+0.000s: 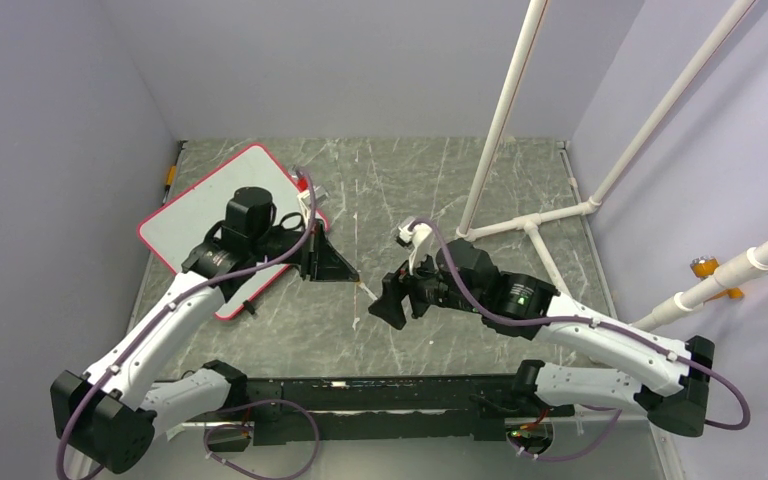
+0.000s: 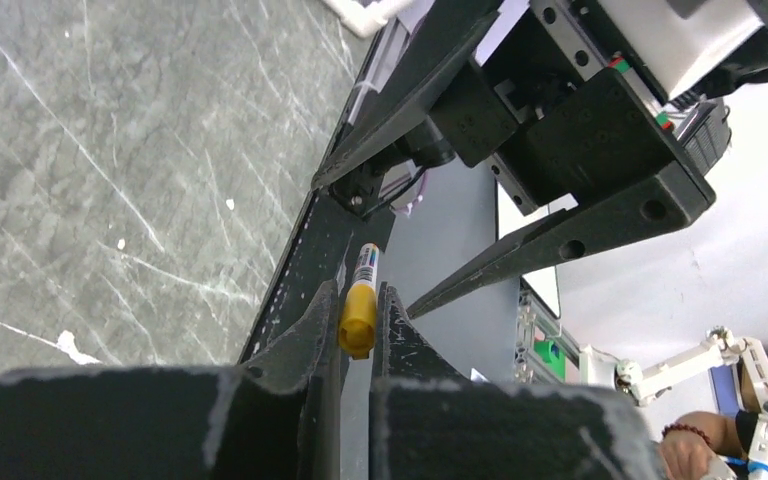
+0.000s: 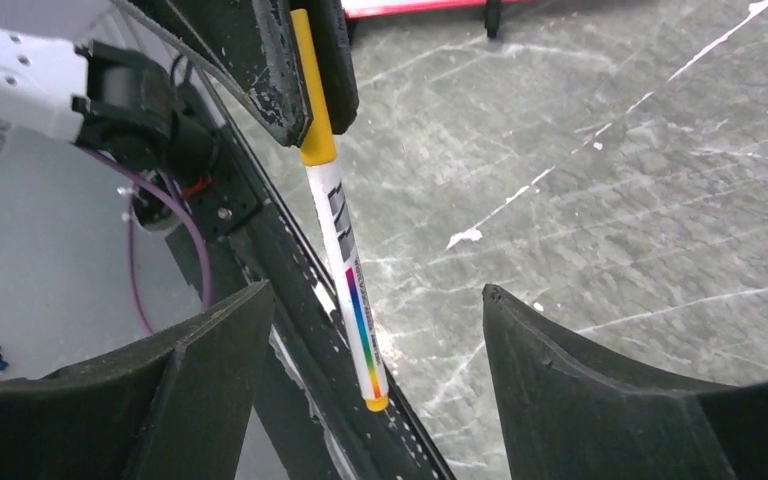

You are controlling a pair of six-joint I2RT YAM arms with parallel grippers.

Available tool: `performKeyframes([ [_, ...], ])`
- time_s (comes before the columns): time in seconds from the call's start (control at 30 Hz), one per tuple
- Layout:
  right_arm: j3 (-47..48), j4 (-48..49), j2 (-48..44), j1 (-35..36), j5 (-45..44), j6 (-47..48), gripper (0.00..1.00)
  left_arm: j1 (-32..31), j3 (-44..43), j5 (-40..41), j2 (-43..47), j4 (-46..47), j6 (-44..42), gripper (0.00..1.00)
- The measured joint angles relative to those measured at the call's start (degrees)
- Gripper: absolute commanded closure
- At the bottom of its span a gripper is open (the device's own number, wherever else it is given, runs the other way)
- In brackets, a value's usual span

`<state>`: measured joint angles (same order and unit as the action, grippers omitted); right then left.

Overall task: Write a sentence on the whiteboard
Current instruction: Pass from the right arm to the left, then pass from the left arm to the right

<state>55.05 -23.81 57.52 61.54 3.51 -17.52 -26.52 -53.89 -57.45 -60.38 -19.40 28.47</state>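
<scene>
Left jaws pinch marker (image 3: 345,250), right jaws apart; marbled table (image 1: 430,190).

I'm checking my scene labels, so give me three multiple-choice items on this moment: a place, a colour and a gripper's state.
1. Where on the table does the whiteboard lie?
A. left side
B. right side
C. under the white pipes

2. What colour is the cap of the marker?
A. green
B. yellow
C. blue

3. How do the jaws of the right gripper stand?
A. shut on the marker
B. open, not touching the marker
C. shut on nothing

Answers: 1 A, the top view shows it on the left. 2 B, the cap clamped in the left gripper is yellow. 3 B, the right wrist view shows both jaws wide apart.
</scene>
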Motion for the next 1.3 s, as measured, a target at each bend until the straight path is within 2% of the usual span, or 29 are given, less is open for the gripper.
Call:
performKeyframes([
  [0.1, -1.18, 2.73, -1.38, 0.00, -1.70, -2.84, 0.17, 0.00, 0.02, 0.76, 1.33, 2.54, 2.23, 1.00],
  [0.17, -1.95, 5.01, -2.01, 0.00, -3.32, -5.40, 0.07, 0.00, 0.02, 1.33, 2.29, 4.33, 3.82, 1.00],
  [0.23, -2.36, 6.78, -2.49, 0.00, -4.85, -8.28, 0.03, 0.00, 0.02, 2.03, 3.15, 5.70, 5.05, 1.00],
  [0.4, -2.84, 12.17, -3.63, -2.84, -1.88, -15.23, 0.05, 0.00, 0.07, 4.46, 5.77, 9.14, 8.87, 1.00],
  [0.7, -10.08, 32.04, -7.76, -13.53, 12.28, -29.97, 0.05, 0.04, 0.24, 8.92, 11.45, 17.40, 16.72, 1.00],
  [0.93, -9.86, 42.56, -5.88, -14.21, 20.41, -35.28, 0.10, 0.20, 1.20, 10.60, 12.00, 28.17, 25.46, 1.00],
  [1.3, -7.67, 49.92, -3.23, -14.25, 24.81, -37.66, 0.23, 0.24, 3.15, 13.57, 13.33, 34.84, 29.83, 1.00],
])
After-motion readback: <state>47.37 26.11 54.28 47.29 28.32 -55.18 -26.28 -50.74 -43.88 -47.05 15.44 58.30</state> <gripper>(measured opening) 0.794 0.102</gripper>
